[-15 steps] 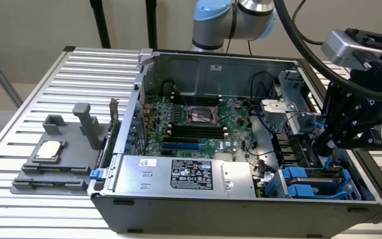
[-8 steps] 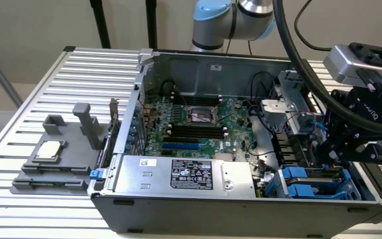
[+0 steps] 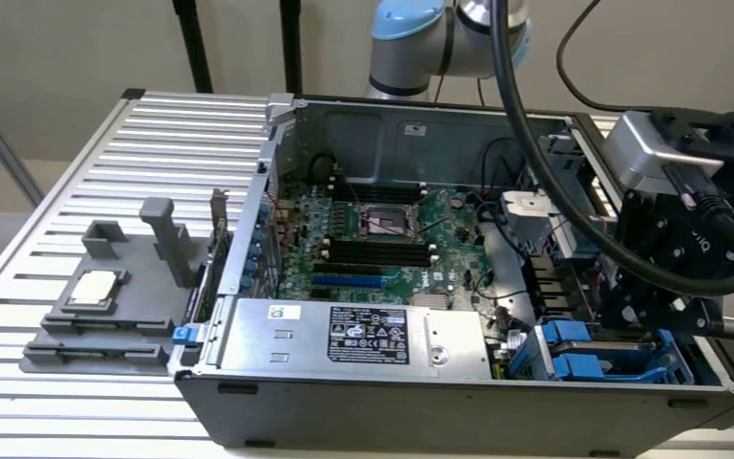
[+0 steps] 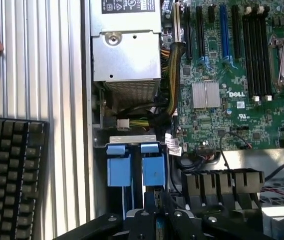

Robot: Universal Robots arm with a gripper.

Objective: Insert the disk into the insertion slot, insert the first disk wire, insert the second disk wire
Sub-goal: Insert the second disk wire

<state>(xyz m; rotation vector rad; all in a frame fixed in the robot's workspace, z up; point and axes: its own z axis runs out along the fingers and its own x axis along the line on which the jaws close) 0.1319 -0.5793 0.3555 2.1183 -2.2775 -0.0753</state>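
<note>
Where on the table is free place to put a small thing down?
The ribbed table is bare behind the grey fixture, beside the computer case. In front of the case is another bare strip. Inside the case, by the blue carriers and the tool, it is crowded.

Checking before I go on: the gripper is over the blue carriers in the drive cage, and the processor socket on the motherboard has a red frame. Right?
Not quite. The gripper is over the blue carriers in the drive cage, but the processor socket has a silver-grey frame, not red, as the exterior view shows.

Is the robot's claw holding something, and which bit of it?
The gripper is shut just above the blue carriers in the drive cage; it most likely pinches something, but what can't be told.
</note>
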